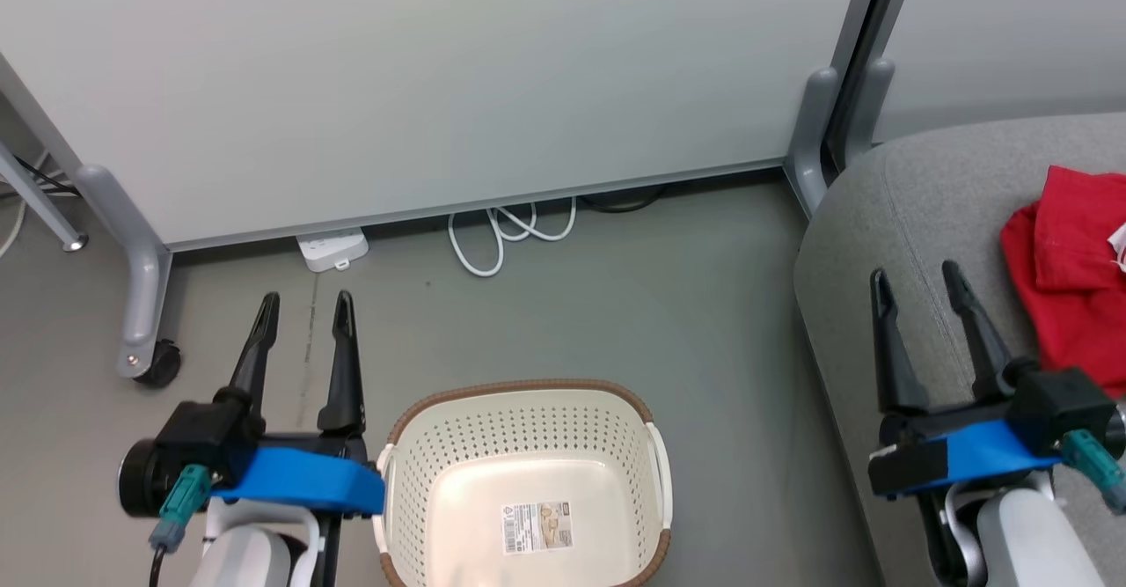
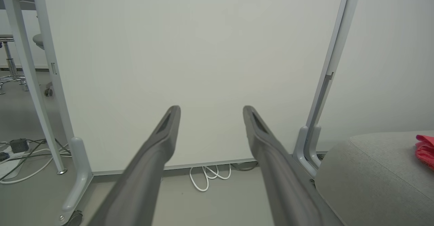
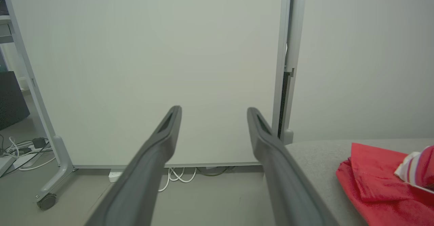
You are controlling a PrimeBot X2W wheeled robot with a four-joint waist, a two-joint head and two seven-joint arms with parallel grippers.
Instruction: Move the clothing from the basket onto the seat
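Cream-white perforated plastic forms the oval basket (image 1: 519,433) with its brown woven-look rim, standing on the grey floor (image 1: 704,305) at the bottom middle of the head view. A printed sticker (image 1: 537,527) shows on its bare bottom. The left gripper (image 1: 307,298) hangs just left of the basket, its two dark fingers spread apart and holding nothing. The right gripper (image 1: 913,272) hovers over the near edge of the large grey woven-fabric seat (image 1: 924,200), fingers likewise apart and holding nothing. The bright-red clothing (image 1: 1069,279) lies crumpled on the seat, just right of that gripper. A looped white cable (image 1: 501,235) lies at the foot of a pale partition panel (image 1: 440,85).

From the left wrist, the left gripper (image 2: 211,110) points at the panel with fingers wide. The seat (image 2: 373,165) lies to the right, with a sliver of clothing (image 2: 425,148) at the frame edge.

From the right wrist, the right gripper (image 3: 214,110) stands open above the seat (image 3: 315,158). The clothing (image 3: 376,182) rests on the seat to the right, apart from the fingers, with a white, red-striped part on top.
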